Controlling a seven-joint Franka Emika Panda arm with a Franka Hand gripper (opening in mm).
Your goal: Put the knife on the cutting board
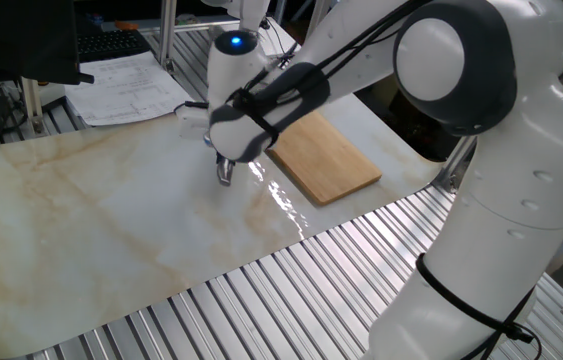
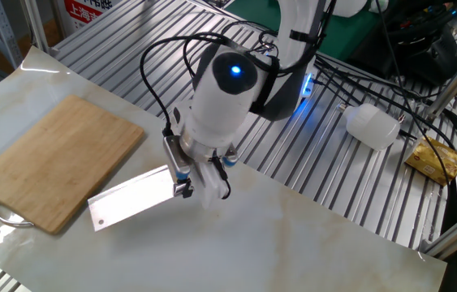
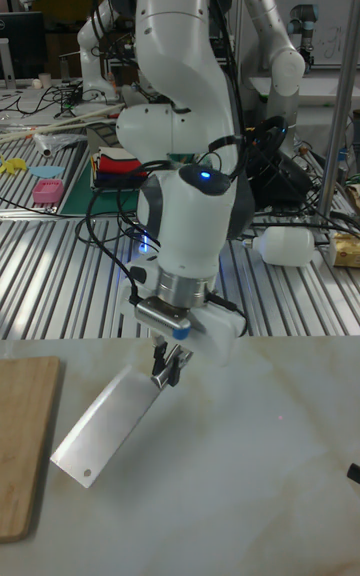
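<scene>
My gripper (image 2: 184, 178) is shut on the handle of the knife, whose broad silver blade (image 2: 131, 199) sticks out sideways toward the cutting board (image 2: 53, 162). The blade's tip hangs close to the board's near corner, just short of it. The tall fixed view has the gripper (image 3: 166, 372) pointing down with the blade (image 3: 110, 426) slanting toward the board (image 3: 25, 446) at the left edge. In one fixed view the gripper (image 1: 224, 173) hangs just left of the board (image 1: 321, 150) and the arm hides most of the knife. The handle is hidden between the fingers.
The board lies on a marble-patterned sheet (image 2: 293, 243) over a ribbed metal table (image 2: 131, 40). A white bottle (image 2: 372, 123) and a yellow packet (image 2: 433, 158) lie on the ribs behind the arm. Papers (image 1: 121, 85) lie at the far side. Cables trail from the wrist.
</scene>
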